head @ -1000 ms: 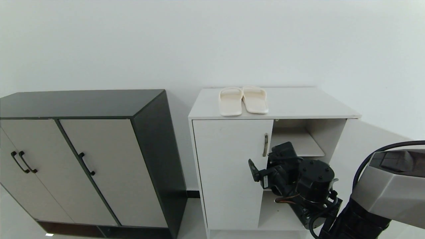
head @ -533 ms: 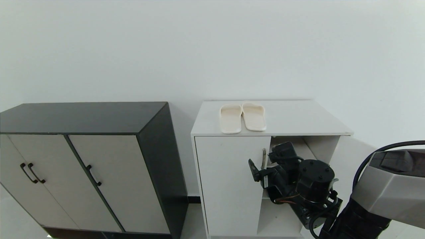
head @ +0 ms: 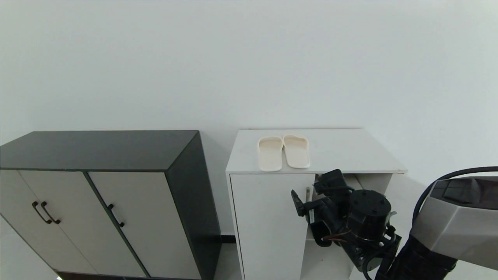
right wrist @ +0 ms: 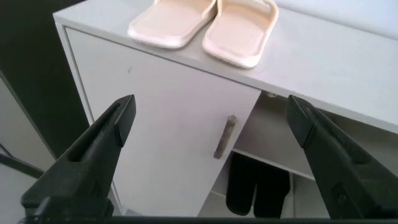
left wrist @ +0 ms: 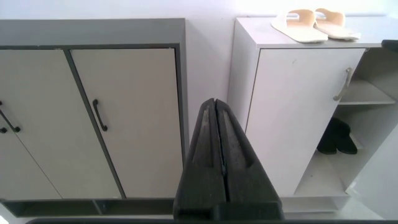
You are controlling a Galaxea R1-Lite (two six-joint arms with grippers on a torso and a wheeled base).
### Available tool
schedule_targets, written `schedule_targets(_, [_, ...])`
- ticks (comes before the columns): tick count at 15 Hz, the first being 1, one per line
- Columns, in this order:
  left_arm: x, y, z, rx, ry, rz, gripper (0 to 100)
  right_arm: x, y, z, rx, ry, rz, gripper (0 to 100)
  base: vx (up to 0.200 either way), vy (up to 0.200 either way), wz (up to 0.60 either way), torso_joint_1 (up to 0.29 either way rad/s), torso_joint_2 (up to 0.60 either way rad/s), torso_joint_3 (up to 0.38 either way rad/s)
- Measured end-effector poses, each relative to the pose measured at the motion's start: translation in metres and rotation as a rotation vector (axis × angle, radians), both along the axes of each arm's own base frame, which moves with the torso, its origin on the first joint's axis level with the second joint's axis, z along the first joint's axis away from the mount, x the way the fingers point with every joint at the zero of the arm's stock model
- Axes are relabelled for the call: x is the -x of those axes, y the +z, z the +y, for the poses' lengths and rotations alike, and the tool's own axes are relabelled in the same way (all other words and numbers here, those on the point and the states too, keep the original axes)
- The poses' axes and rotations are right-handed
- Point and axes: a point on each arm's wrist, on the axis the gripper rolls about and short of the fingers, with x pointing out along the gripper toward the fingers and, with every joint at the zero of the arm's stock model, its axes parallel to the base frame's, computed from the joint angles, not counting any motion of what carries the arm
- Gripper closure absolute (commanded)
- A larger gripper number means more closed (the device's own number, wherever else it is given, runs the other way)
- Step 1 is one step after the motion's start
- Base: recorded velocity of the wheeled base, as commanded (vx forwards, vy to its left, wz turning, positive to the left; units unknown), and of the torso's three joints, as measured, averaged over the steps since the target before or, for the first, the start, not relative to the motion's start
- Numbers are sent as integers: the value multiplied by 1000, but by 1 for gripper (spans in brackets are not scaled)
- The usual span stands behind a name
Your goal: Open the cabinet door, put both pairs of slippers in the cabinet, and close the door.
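Step in hand, as I judge it: fetching the second pair. The white cabinet (head: 350, 151) stands with its right side open, and the left door (head: 272, 221) is shut. The dark slippers (left wrist: 337, 137) sit on the lower shelf inside the open compartment, so I count that pair as stowed. The cream slippers (head: 270, 153) lie side by side on the cabinet's top, near its front edge, above the shut door. They are untouched.

The right gripper (head: 313, 194) hangs in front of the cabinet, below the top panel, near the door handle (right wrist: 224, 137). Its fingers (right wrist: 115, 124) are spread wide. They hold nothing and touch nothing. The wrist camera looks between them at the door, the handle and the cream pair above.

The left gripper (left wrist: 216, 109) is held back, well apart from both cabinets, facing the gap between the white one and the dark cabinet (head: 97, 149). Its fingers are pressed together, with nothing between them.

Next move, in my judgement: I raise the right arm above the top panel, carry the open fingers over the cream pair, and close across both slippers together. The risk is clipping the panel's front edge on the way up. The door stays open until that pair is inside.
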Motion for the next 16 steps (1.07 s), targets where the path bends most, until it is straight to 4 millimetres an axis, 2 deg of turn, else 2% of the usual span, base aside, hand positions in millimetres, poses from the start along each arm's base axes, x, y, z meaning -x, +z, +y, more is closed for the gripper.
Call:
schedule_targets(2, [0, 0, 0, 0, -1, 0, 100, 0, 2, 2, 9, 7, -18, 0, 0, 0, 0, 0, 0, 0])
schedule_targets(5, [0, 0, 0, 0, -1, 0, 100, -5, 2, 10, 77, 9, 141, 0, 0, 0, 0, 0, 0, 0])
schedule_targets(7, [0, 0, 0, 0, -1, 0, 100, -8, 20, 20, 52, -17, 221, 0, 0, 0, 0, 0, 0, 0])
schedule_targets(9, [0, 0, 0, 0, -2, 0, 100, -13, 52, 32, -33, -79, 239, 0, 0, 0, 0, 0, 0, 0])
schedule_targets(11, [0, 0, 0, 0, -2, 0, 100, -16, 75, 41, -125, -123, 224, 0, 0, 0, 0, 0, 0, 0])
schedule_targets(14, [0, 0, 0, -1, -2, 0, 100, -19, 84, 45, -161, -121, 204, 0, 0, 0, 0, 0, 0, 0])
schedule_targets(16, [0, 0, 0, 1, -2, 0, 100, -19, 84, 47, -163, -119, 204, 0, 200, 0, 0, 0, 0, 5])
